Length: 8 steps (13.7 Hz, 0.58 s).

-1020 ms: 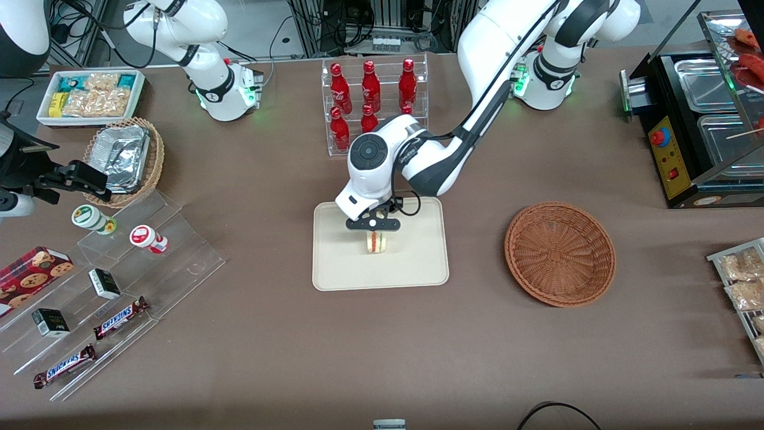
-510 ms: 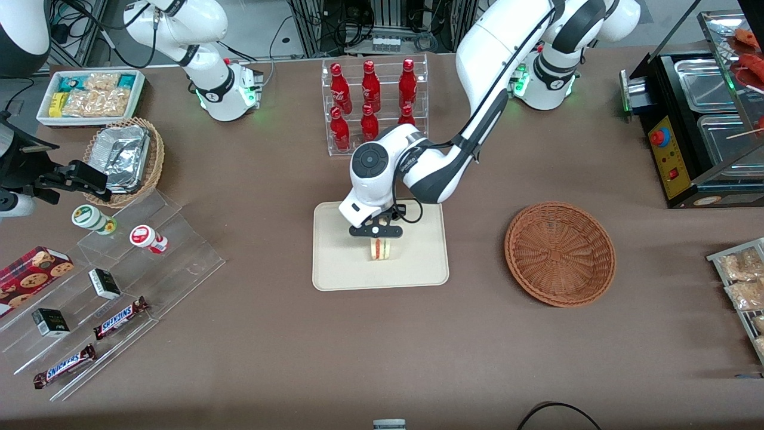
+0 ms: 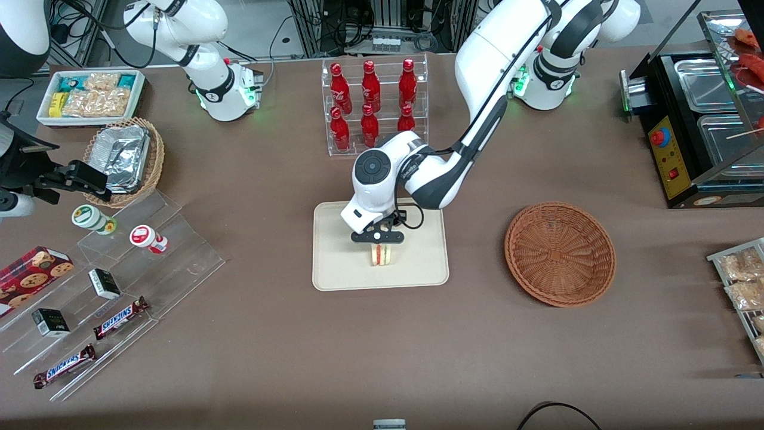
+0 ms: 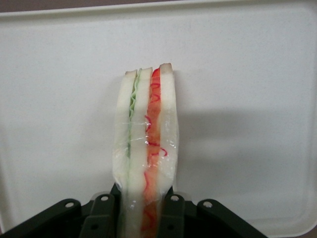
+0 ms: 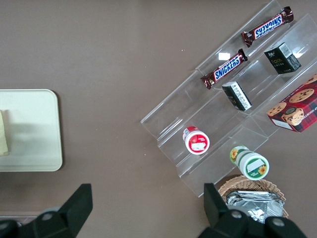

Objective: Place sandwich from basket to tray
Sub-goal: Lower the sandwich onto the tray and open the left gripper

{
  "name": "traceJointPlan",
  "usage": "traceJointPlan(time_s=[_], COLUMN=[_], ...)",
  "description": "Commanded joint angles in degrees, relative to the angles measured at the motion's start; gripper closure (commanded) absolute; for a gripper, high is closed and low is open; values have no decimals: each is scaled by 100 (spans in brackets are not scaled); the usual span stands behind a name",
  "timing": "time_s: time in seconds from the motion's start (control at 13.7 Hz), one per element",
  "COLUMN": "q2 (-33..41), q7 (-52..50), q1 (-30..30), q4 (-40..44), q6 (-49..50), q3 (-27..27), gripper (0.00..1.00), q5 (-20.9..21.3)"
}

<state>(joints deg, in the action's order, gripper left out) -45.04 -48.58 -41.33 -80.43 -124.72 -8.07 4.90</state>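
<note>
the left gripper [image 3: 378, 240], jaws clamped on the sandwich [image 3: 380, 255], holds it upright low over the middle of the tray [image 3: 334, 269] near the worktop's centre, likely for release, the basket [image 3: 560, 253] sitting vacant alongside.

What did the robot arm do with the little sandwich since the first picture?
The left arm's gripper, shut on the small clear-wrapped triangular sandwich, has carried it a little nearer the front camera and lower over the flat cream rectangular tray. It has not let go. The round reddish-brown wicker basket stayed put, holding nothing.
</note>
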Motion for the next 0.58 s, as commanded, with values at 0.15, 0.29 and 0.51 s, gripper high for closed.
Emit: traceJointPlan(time_s=[0.15,0.29,0.51], q2=[-189,-154,21], q7=[-55,-300,-319], q1=[-60,-60,-60], q4=[212,220,212], q6=[-97,-70,61], q3=[25,25,25], gripper=[0,0,0], q5=[81,81,90])
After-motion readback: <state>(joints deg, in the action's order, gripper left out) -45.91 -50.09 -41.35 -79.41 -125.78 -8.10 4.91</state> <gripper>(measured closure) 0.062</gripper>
